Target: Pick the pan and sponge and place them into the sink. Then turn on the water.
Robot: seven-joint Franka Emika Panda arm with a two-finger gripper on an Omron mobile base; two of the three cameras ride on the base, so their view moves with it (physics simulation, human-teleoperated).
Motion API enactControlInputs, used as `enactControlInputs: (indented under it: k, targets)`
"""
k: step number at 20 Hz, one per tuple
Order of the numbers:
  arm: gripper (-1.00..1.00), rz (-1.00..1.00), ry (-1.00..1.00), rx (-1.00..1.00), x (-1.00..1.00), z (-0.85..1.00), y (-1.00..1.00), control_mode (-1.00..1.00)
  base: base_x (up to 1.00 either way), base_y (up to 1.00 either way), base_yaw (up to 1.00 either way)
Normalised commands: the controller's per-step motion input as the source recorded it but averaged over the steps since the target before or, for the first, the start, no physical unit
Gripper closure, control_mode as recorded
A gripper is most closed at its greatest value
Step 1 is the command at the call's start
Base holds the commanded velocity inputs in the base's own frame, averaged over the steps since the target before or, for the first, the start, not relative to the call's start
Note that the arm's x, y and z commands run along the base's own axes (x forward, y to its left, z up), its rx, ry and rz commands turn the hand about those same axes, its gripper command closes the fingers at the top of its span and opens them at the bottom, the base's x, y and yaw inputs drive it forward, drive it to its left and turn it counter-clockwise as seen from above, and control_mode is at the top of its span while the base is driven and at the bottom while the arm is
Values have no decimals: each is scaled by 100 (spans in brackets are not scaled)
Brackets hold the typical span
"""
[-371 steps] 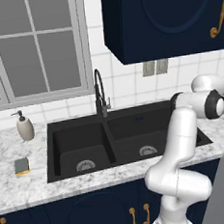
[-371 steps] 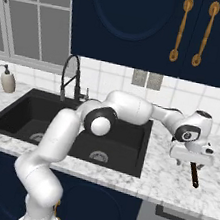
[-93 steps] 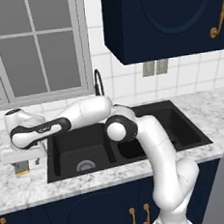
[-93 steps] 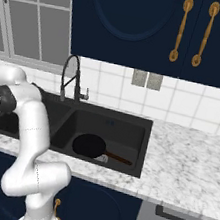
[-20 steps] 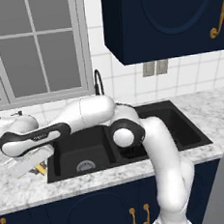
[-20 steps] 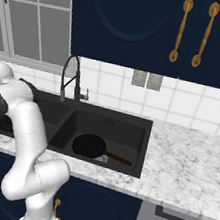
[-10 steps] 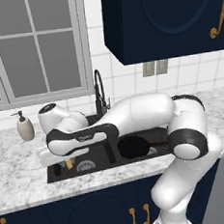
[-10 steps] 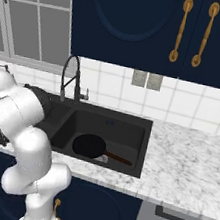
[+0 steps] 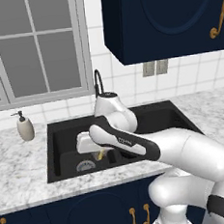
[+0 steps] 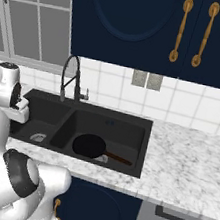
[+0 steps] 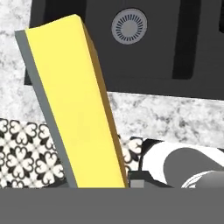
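Observation:
My gripper is shut on the sponge and holds it just above the left basin of the black sink. In the hand view the sponge stands on end, its yellow face broad, with a thin grey layer along its left edge. Beyond it lie the sink and a round silver drain. The black pan lies flat in the right basin of the sink, its handle pointing right. The water is out of view at the faucet.
A beige soap dispenser stands on the marble counter left of the sink. The arched faucet rises behind the divider, close behind my arm. Dark cabinets hang above the right side. Patterned floor tiles show below the counter edge.
My hand has carried the sponge to the right, from near the left basin's left wall toward the divider, and the arm has folded closer to the base.

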Motion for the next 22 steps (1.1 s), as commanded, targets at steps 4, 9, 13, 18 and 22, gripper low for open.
enactControlInputs:
  k: [4,9,13,18,22]
  targets:
    - [100,16,0,25,0,2,-100,-100,0,0,0]
    - [100,7,3,4,0,41,-100,-100,0,0,0]
    - [100,1,15,0,24,46,-100,-100,0,0,0]
    - [100,0,14,3,59,5,-96,-100,0,0,0]
    - [100,0,10,8,100,-13,-77,-100,0,0,0]
